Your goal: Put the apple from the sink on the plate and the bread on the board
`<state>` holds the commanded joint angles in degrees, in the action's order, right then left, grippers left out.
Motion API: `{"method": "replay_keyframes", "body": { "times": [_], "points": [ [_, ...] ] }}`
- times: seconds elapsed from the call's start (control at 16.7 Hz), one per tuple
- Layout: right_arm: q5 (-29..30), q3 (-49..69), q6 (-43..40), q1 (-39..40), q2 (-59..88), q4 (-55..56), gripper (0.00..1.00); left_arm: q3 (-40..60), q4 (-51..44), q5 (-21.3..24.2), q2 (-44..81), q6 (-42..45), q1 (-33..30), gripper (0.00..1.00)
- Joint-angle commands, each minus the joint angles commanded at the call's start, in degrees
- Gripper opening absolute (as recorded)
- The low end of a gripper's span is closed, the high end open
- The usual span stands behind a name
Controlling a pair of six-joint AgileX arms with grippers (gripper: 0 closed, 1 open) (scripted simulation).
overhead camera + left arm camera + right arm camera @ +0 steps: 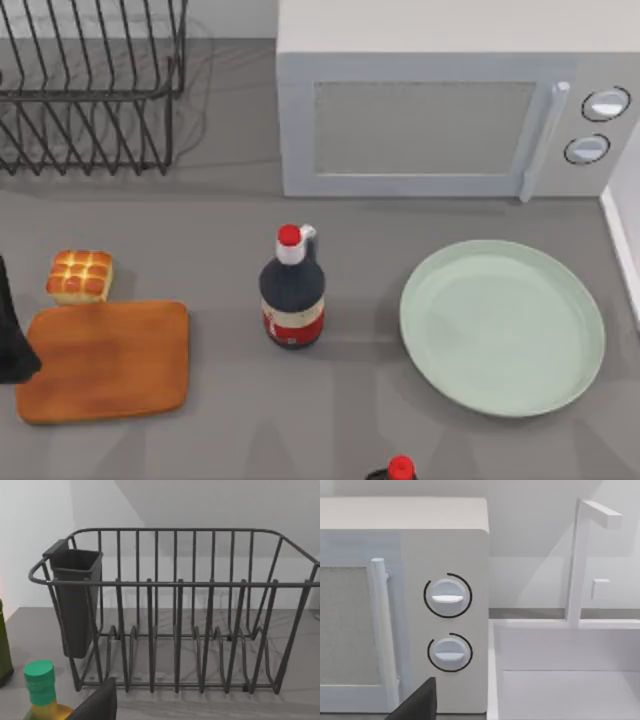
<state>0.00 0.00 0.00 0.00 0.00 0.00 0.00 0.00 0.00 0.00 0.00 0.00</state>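
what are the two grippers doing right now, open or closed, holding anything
Left gripper: at the table's left edge beside the board; cannot be told.
Right gripper: faces the microwave and sink; cannot be told.

Golden-brown bread (79,275), orange-brown board (105,360), pale-green plate (502,327) — all on grey table (230,250).

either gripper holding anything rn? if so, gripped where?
Nothing visibly held. The bread sits on the table beside the board, the plate is bare, and no gripper touches either. Whether the fingers are open or shut cannot be told.
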Motion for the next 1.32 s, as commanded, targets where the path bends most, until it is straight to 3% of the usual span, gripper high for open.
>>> {"method": "replay_keyframes", "body": {
  "times": [0.42,0.66,1.32],
  "points": [
    [0.0,0.5,-0.1,-0.1,0.6,-0.4,1.00,0.0,0.0,0.0,0.0,0.0,0.0,1.00],
    [0.0,8.1,-1.8,-1.8,9.0,-5.5,1.00,0.0,0.0,0.0,0.0,0.0,0.0,1.00],
    [0.1,52.3,-11.3,-11.9,68.5,-35.3,1.00,0.0,0.0,0.0,0.0,0.0,0.0,1.00]
  ]
}}
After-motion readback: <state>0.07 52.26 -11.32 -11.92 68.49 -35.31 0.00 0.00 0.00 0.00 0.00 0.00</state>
